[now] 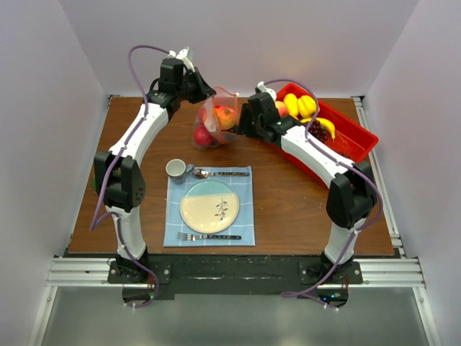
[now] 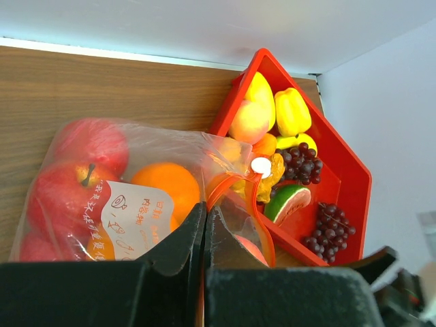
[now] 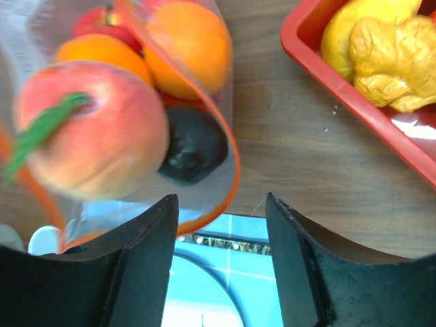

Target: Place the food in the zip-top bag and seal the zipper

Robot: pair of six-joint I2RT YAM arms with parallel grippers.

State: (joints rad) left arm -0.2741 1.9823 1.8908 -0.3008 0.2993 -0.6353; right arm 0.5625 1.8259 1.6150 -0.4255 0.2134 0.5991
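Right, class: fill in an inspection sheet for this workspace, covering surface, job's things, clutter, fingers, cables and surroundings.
Surface: brown wooden table.
Job's things: zip-top bag upright with its mouth open, holding apples, oranges and a peach; grapes, watermelon slice and yellow pieces lie in the red tray.
Clutter: blue placemat with plate, fork, spoon, cup.
Fingers: left gripper fingers shut on the bag's edge; right gripper fingers open at the bag's mouth.
Cables: purple cables loop along both arms.
Surroundings: pale walls; nothing else seen.
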